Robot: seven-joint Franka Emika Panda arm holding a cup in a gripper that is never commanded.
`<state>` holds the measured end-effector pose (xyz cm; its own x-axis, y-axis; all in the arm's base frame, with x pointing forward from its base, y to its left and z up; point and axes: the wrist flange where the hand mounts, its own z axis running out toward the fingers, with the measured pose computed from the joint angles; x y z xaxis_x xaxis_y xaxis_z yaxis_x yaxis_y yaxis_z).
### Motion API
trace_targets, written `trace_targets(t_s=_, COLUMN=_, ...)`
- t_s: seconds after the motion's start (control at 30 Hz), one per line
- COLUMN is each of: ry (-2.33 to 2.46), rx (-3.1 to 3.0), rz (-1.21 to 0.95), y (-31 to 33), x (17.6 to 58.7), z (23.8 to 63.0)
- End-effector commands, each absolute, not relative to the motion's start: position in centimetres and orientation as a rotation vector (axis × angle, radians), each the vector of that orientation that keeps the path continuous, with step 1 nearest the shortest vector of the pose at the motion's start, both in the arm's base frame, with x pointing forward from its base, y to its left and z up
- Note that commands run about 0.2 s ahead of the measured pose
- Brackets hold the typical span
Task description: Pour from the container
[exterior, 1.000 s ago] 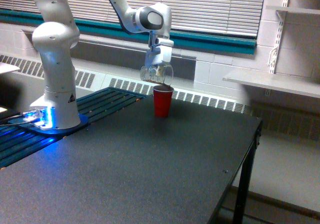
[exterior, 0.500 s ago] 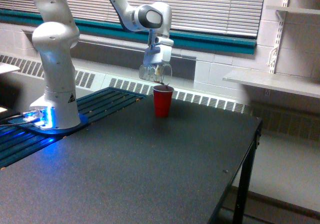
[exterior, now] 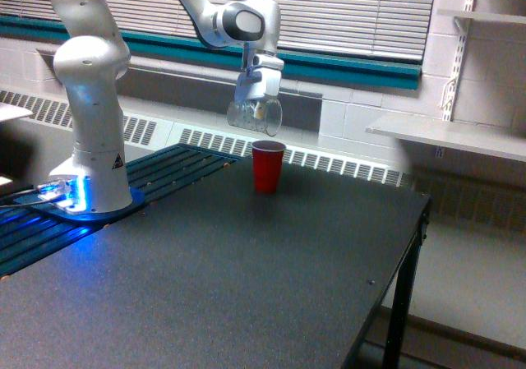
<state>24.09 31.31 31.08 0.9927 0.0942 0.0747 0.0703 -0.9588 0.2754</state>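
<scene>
A small clear container [exterior: 255,116] hangs tilted on its side in the air, a little above and to the exterior view's left of the red cup [exterior: 267,166]. A few brownish bits show through its wall. My gripper [exterior: 256,92] is shut on the container from the side. The red cup stands upright on the dark table [exterior: 246,279], its white inside showing at the rim. There is a visible gap between the container's mouth and the cup's rim.
The arm's white base [exterior: 90,155] stands at the exterior view's left with a blue light at its foot. The table's edge [exterior: 415,221] drops off at the right. A radiator grille and blinds run along the back wall; a shelf [exterior: 452,135] sits at the right.
My gripper has risen with the container and drifted slightly to the exterior view's left, opening a gap above the red cup. The cup has stayed in place.
</scene>
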Motion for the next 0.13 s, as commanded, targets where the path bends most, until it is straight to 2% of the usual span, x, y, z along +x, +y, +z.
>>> trace_targets(t_s=0.03, ry=0.147, rx=2.869, rz=0.134, y=30.59, x=23.46, z=32.0)
trace_targets(t_s=0.13, ry=0.143, rx=2.88, rz=0.157, y=30.19, x=23.13, z=32.5)
